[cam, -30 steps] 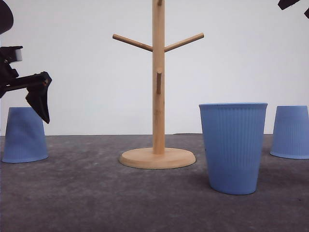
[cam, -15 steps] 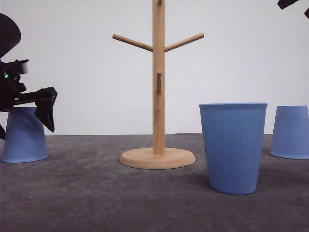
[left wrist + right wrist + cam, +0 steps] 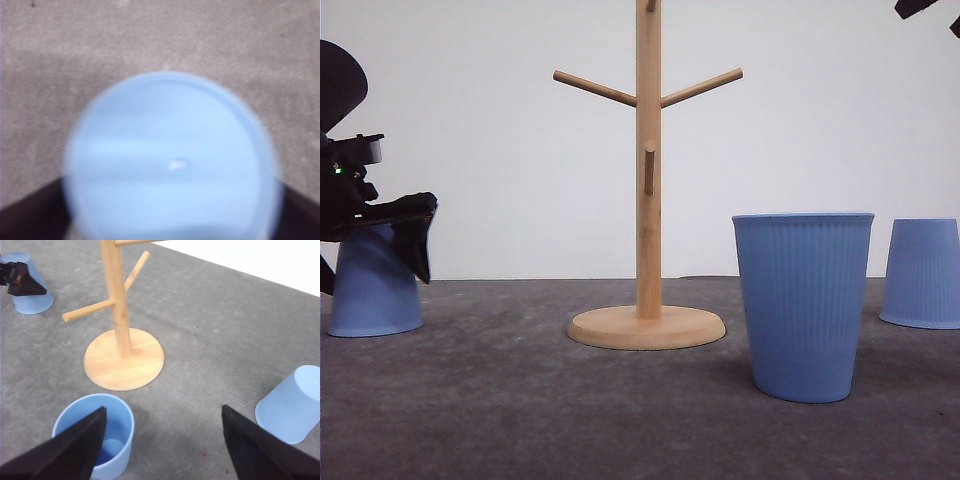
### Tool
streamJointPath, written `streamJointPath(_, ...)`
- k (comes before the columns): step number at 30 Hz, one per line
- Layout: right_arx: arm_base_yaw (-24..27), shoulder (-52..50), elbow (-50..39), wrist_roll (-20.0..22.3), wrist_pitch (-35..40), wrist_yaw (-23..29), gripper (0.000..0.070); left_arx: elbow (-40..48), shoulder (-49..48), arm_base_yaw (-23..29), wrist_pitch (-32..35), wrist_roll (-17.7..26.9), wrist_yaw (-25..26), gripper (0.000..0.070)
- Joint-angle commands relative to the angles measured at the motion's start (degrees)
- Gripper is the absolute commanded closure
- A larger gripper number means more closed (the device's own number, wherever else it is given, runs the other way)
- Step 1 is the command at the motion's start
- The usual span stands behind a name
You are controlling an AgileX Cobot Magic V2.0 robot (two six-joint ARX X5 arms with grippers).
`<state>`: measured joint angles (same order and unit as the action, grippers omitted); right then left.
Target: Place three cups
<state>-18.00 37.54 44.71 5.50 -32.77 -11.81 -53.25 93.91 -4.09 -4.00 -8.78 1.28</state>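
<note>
Three light-blue ribbed cups stand on the dark table. One cup [image 3: 803,305] [image 3: 95,440] is upright right of the stand. A second cup [image 3: 923,272] [image 3: 292,410] sits upside down at the far right. The third cup [image 3: 375,290] [image 3: 30,300] is upside down at the far left, and its flat bottom [image 3: 170,165] looms blurred in the left wrist view. My left gripper [image 3: 370,250] [image 3: 20,282] is open, its fingers [image 3: 417,240] straddling that cup's top. My right gripper [image 3: 162,460] hangs high, open and holding nothing, above the upright cup.
A wooden pegged stand [image 3: 647,200] [image 3: 122,360] rises from a round base at the table's middle, pegs pointing left, right and forward. A white wall backs the grey table [image 3: 520,400]. Part of the right arm [image 3: 920,8] shows at the top right corner.
My left gripper has come down and shifted slightly right, so its fingers now sit around the left cup's top. That cup has shifted slightly to the right. The right arm has not moved.
</note>
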Motion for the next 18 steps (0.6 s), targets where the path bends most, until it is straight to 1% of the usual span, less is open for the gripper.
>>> streamJointPath(1, -0.3, 0.2, 0.9, -1.0, 0.6, 0.1, 0.0235, -0.9, 0.9, 0.0, 0.3, 0.2, -0.1, 0.0245)
streamJointPath(4, -0.2, 0.2, 0.9, -1.0, 0.6, 0.1, 0.0235, -0.9, 0.9, 0.0, 0.3, 0.1, -0.1, 0.0278)
streamJointPath(12, -0.2, 0.2, 0.9, -2.1, 0.6, 0.1, 0.0235, -1.0, 0.0, 0.0, -0.8, 0.6, 0.0, 0.0278)
streamJointPath(18, -0.2, 0.2, 0.9, -2.1, 0.6, 0.1, 0.0235, -1.0, -3.7, 0.0, -3.3, 0.5, 0.8, 0.0278)
